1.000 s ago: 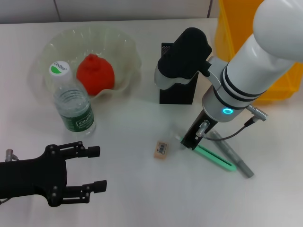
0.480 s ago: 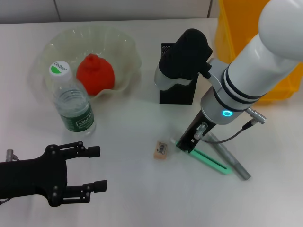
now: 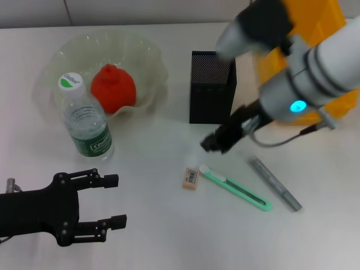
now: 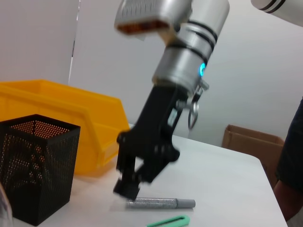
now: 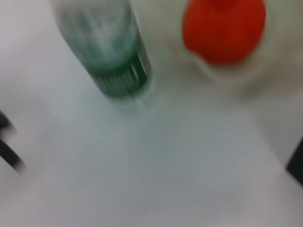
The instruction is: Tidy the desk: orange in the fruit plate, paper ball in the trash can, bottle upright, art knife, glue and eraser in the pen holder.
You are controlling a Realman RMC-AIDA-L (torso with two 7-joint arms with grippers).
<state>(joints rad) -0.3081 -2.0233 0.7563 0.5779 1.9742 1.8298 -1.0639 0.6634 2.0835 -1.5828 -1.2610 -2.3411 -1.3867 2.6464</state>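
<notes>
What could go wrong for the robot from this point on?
The green art knife and eraser lie close together, so grabbing one might nudge the other. The right gripper hangs near the tall pen holder and could knock it if it swings that way. The upright bottle stands against the fruit plate, where a bump might topple it.

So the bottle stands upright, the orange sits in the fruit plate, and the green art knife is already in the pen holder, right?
Not quite. The head view shows the green art knife lying on the desk beside the eraser, not in the pen holder. The bottle and orange are as described.
</notes>
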